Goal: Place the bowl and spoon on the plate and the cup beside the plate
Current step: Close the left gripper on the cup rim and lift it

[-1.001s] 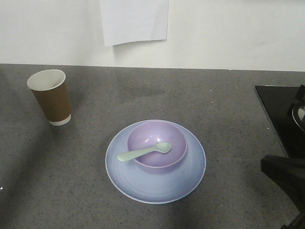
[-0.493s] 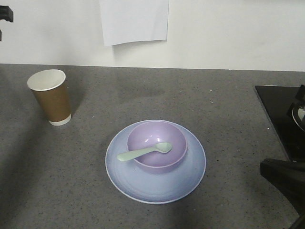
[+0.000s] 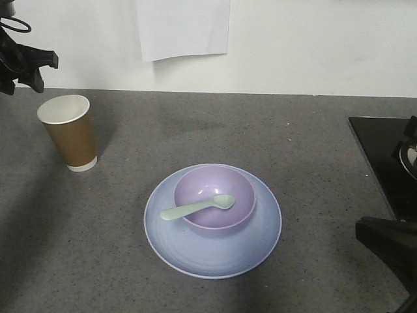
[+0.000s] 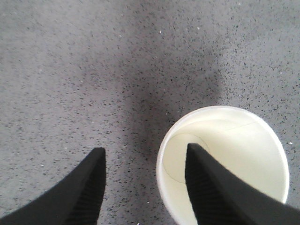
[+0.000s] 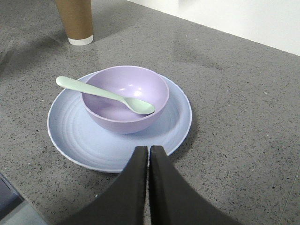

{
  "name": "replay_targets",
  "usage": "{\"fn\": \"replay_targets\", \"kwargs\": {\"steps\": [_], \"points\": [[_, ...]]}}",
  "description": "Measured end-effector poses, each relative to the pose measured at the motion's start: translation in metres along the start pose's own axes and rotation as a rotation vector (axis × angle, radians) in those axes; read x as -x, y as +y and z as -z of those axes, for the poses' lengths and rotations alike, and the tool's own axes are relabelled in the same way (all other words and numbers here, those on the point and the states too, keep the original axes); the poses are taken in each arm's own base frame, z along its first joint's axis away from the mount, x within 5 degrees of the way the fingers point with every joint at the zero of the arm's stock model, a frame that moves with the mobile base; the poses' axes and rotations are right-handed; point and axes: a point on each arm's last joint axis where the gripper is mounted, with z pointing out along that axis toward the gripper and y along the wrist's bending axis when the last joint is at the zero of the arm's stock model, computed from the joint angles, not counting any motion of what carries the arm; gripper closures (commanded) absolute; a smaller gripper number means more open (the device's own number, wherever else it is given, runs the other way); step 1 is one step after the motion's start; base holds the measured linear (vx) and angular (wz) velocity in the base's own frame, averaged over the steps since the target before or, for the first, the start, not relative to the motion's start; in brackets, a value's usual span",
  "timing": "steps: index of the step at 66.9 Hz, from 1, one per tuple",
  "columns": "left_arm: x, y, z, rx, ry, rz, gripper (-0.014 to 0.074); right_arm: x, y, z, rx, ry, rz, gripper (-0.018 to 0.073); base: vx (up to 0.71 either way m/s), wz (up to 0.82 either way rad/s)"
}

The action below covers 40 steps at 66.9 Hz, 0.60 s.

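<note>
Left gripper (image 4: 143, 187): fingers spread, nothing held, above the cup (image 4: 222, 164) (upright, directly below, one finger over its mouth).
Right gripper (image 5: 148, 159): fingers pressed together, nothing held.
Plate (image 5: 70, 140): just ahead of right gripper, carrying bowl (image 5: 140, 91).
Spoon (image 5: 101, 93): resting in bowl, handle over rim.

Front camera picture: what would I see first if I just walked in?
The purple bowl sits in the middle on a blue plate, with a green spoon leaning in it. A brown cup stands far off to the left, with the robot's left hand just above it.
</note>
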Motion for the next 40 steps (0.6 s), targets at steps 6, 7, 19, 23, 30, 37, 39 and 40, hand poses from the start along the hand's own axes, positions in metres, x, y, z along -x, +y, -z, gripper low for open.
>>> {"fn": "replay_targets", "kwargs": {"steps": [6,7,19,23,30,37,39,40], "points": [[0.000,-0.002,-0.009,-0.024,0.018,-0.002,0.0219,0.000,0.000,0.000,0.001,-0.001,-0.002,0.0562,0.00,0.00],[0.000,-0.002,-0.011,-0.028,0.022,-0.002,0.0219,0.000,0.000,0.000,0.002,-0.001,-0.003,0.0562,0.00,0.00],[-0.001,-0.004,-0.023,-0.043,0.050,-0.013,0.0219,0.000,0.001,0.000,0.008,-0.004,-0.013,0.0562,0.00,0.00],[-0.001,-0.003,-0.029,-0.043,0.064,-0.018,0.0219,0.000,0.001,0.000,0.009,-0.005,-0.016,0.0562,0.00,0.00],[-0.002,-0.004,-0.040,-0.054,0.089,-0.020,0.0219,0.001,0.001,0.000,0.010,-0.005,-0.018,0.0562,0.00,0.00],[-0.003,-0.006,-0.049,-0.071,0.108,-0.014,0.0222,0.001,0.001,0.000,0.010,-0.005,-0.018,0.0562,0.00,0.00],[-0.003,-0.006,-0.051,-0.073,0.110,-0.013,0.0228,0.001,0.001,0.000,0.010,-0.005,-0.018,0.0562,0.00,0.00],[-0.003,-0.006,-0.051,-0.075,0.111,-0.013,0.0232,0.001,0.001,0.000,0.010,-0.005,-0.018,0.0562,0.00,0.00]]}}
